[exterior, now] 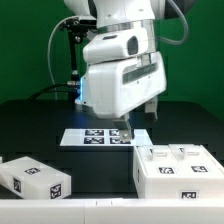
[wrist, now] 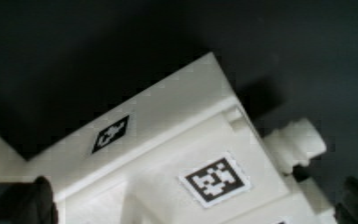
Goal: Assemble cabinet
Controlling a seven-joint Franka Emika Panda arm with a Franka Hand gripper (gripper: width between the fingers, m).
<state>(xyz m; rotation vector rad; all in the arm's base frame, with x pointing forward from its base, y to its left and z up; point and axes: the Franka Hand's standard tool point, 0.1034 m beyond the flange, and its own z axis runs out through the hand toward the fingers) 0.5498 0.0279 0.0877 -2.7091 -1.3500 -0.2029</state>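
The large white cabinet box [exterior: 178,172] with tags stands at the front on the exterior view's right. A second white cabinet piece [exterior: 35,178] lies at the front on the exterior view's left. My gripper [exterior: 128,128] hangs just above the far left corner of the large box, without touching it. In the wrist view the box [wrist: 167,150] fills the frame below the gripper [wrist: 185,205], showing two tags and a small round knob [wrist: 297,140]. The dark fingertips [wrist: 19,200] stand wide apart at either side. The gripper is open and empty.
The marker board [exterior: 95,137] lies flat on the black table behind the gripper. The arm's white body hides part of the table's back edge. A green wall closes the back.
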